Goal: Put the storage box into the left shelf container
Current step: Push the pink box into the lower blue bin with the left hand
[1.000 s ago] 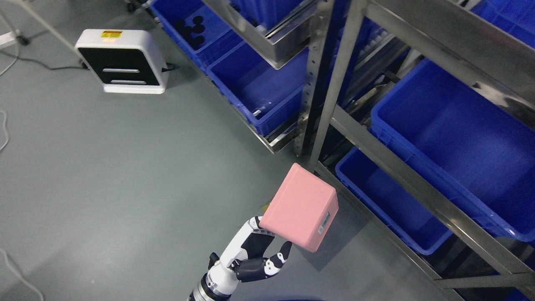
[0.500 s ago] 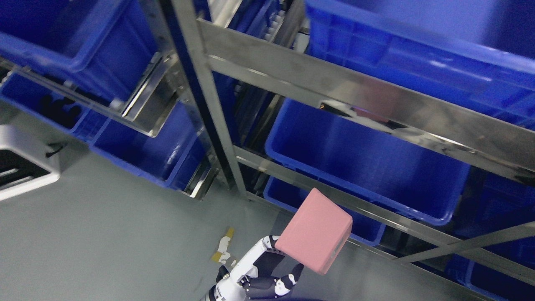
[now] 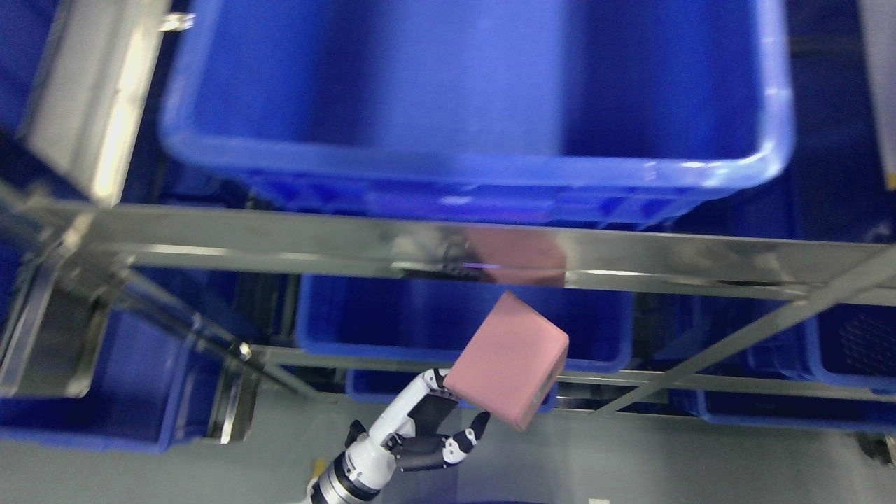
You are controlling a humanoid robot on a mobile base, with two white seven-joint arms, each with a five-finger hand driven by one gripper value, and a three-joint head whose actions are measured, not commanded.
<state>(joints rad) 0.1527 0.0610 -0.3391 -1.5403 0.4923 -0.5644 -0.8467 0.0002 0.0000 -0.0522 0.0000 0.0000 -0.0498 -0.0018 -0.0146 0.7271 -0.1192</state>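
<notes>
Item: pink storage box (image 3: 509, 370), tilted on one corner, held up by my left robot hand (image 3: 428, 432), whose white and black fingers (image 3: 467, 437) cup it from beneath. It hangs in front of the shelf's lower front rail (image 3: 700, 381), overlapping a middle-level blue bin (image 3: 392, 318). How far the fingers reach behind the box is hidden.

Item: large blue container (image 3: 462, 161) on the upper level, above the steel crossbar (image 3: 280, 245); its top is cut off by the frame, its rim smeared by blur. A pinkish reflection of the box shows on the crossbar.

Item: further blue bins (image 3: 84, 378) at left and lower right, partly cut off and dim.

My arm enters bottom, left of centre.
</notes>
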